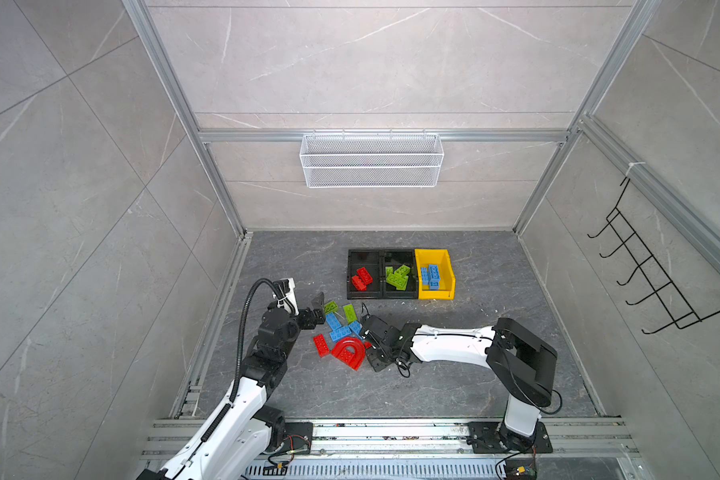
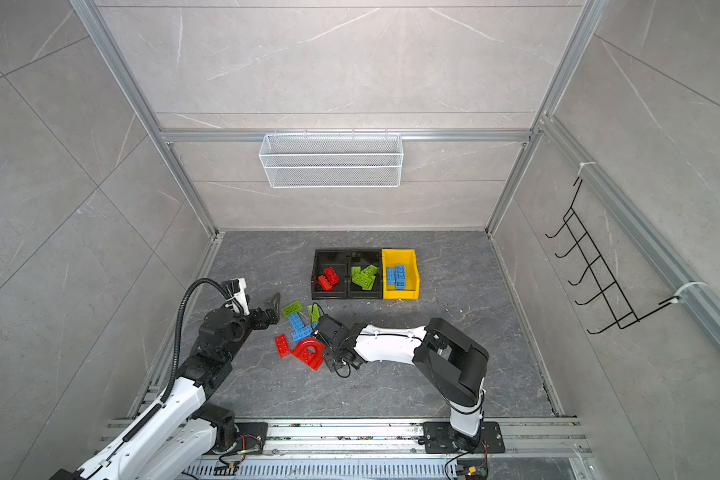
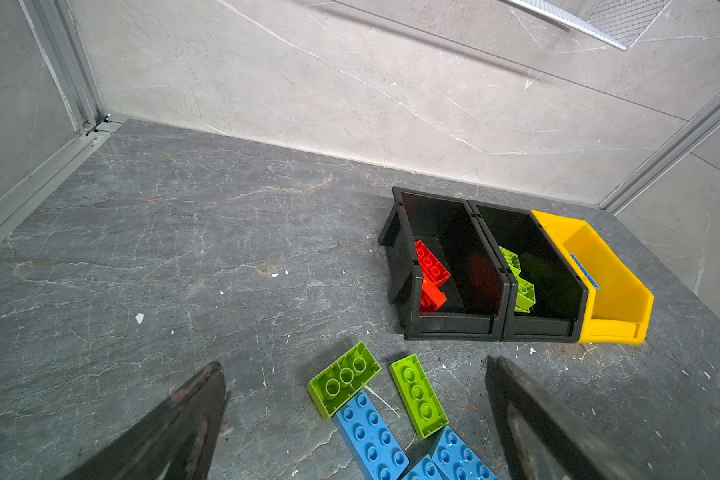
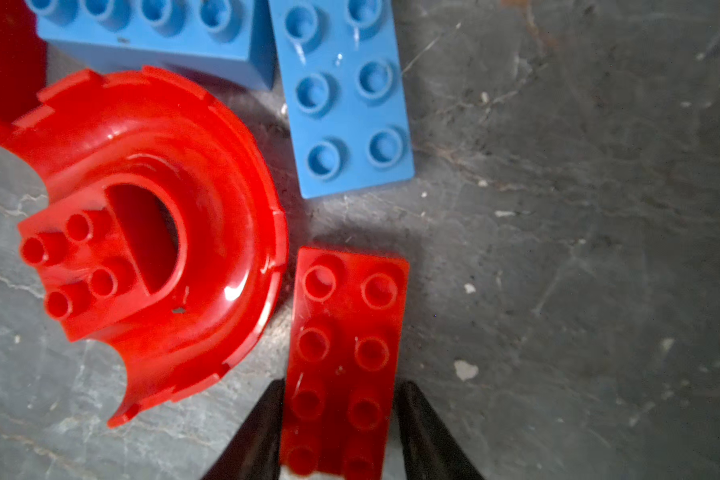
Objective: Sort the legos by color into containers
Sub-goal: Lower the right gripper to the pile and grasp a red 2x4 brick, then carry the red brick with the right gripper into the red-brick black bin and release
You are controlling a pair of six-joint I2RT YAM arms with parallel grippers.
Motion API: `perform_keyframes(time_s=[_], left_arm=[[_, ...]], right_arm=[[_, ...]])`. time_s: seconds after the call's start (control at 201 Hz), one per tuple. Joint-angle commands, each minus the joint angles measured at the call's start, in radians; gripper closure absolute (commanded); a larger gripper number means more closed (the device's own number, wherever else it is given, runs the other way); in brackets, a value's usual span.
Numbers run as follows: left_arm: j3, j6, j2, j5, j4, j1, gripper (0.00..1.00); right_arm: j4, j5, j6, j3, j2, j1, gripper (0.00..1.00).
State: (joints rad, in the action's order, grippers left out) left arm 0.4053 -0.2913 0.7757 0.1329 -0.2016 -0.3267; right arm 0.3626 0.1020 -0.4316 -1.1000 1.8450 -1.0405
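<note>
In the right wrist view my right gripper [image 4: 341, 395] is shut on a flat red brick [image 4: 346, 332] that lies on the floor, one black finger against each long side. A red arch piece [image 4: 150, 232] and a blue brick [image 4: 346, 95] lie close by. In both top views this gripper [image 1: 366, 345] sits low beside the arch [image 1: 348, 352] and hides the held brick. My left gripper [image 3: 354, 365] hangs open above two lime green bricks [image 3: 344, 378] and blue ones [image 3: 371, 436]. Another red brick [image 1: 321, 345] lies loose. Of the containers, the left black bin [image 1: 348, 274] holds red legos, the middle black bin [image 1: 399, 252] green ones and the yellow bin [image 1: 447, 270] blue ones.
A white wire basket [image 1: 371, 160] hangs on the back wall and a black hook rack [image 1: 641, 266] on the right wall. Aluminium rails run along the floor's left edge and front. Bare grey floor [image 1: 495, 299] lies right of the bins.
</note>
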Motion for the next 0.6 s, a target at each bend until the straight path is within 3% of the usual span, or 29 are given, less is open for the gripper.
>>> perform_keyframes(time_s=[0.0,0.189,0.592], left_arm=[[0.001,0.012,-0.010,0.013,-0.009,0.002,0.00],[0.003,0.006,0.000,0.004,-0.015,0.003,0.00],[0.006,0.007,0.039,0.002,-0.026,0.003,0.00]], right_arm=[[0.026,0.022,-0.009,-0.010,0.019,-0.006,0.61],[-0.080,0.048,0.001,0.080,-0.108,0.007,0.75],[-0.035,-0.078,0.131,0.029,-0.235,0.149,0.78]])
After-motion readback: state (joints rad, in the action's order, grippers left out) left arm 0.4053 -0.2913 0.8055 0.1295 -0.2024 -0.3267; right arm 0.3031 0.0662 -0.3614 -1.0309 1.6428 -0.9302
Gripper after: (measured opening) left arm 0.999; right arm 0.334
